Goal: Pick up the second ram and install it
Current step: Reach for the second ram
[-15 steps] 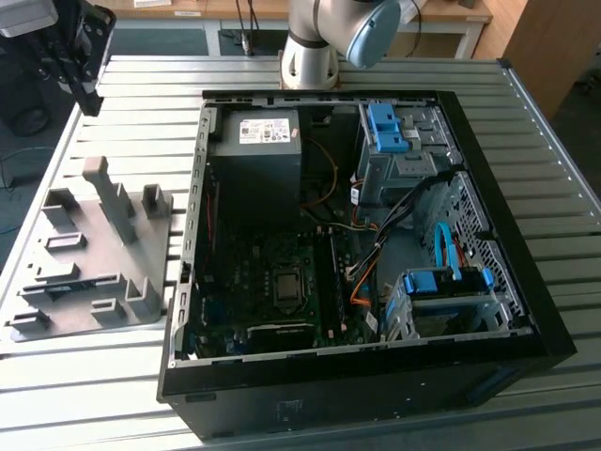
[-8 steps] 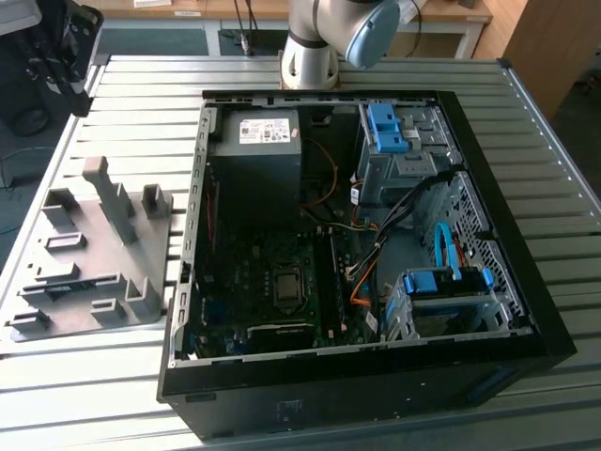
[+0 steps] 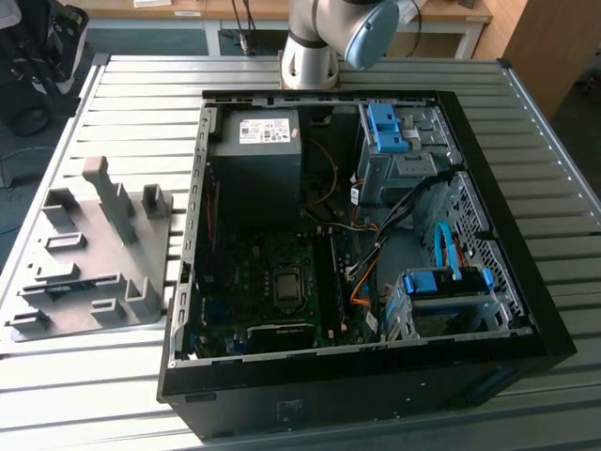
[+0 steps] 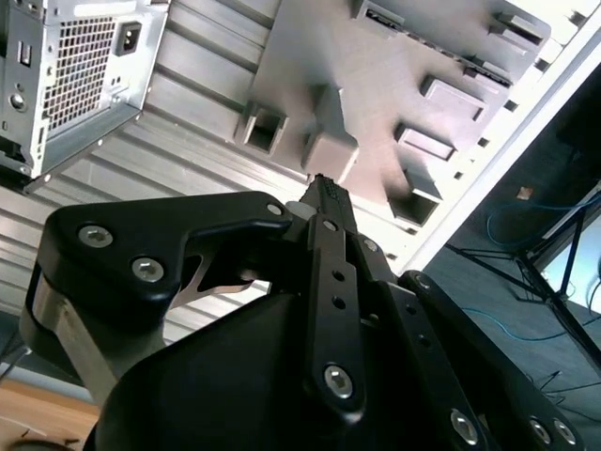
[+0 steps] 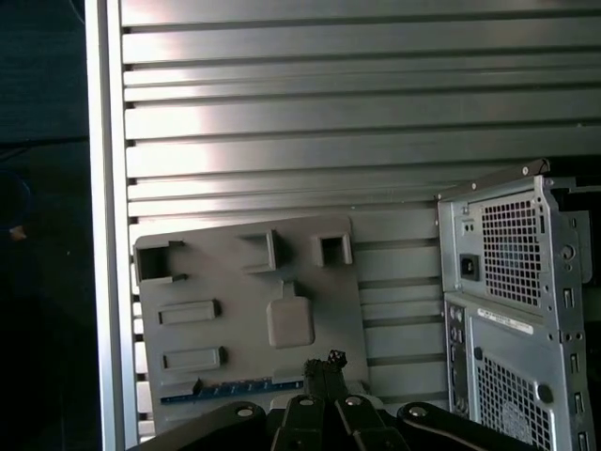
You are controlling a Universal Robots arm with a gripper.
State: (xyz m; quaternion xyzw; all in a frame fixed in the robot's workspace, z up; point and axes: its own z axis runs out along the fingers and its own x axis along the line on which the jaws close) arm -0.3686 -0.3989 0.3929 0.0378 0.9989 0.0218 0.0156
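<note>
My gripper (image 4: 324, 193) hangs high above the slatted table, over the near edge of the grey plastic tray (image 5: 310, 282). Its black fingertips (image 5: 326, 363) press together with nothing between them. A slim bluish strip (image 5: 230, 389) lies along the tray edge closest to the fingertips; it looks like the second ram seen edge-on, and the gripper is apart from it. In the exterior view the tray (image 3: 94, 272) sits to the left of the open computer case (image 3: 357, 235). The long black memory sockets (image 3: 329, 272) run beside the processor (image 3: 285, 287).
The case's rear panel with its power-supply grille (image 5: 512, 254) stands beside the tray. Inside the case are blue drive brackets (image 3: 387, 127), cables (image 3: 371, 272) and the power supply (image 3: 254, 160). The arm's base (image 3: 310, 47) stands behind the case. The table edge (image 5: 103, 225) runs past the tray.
</note>
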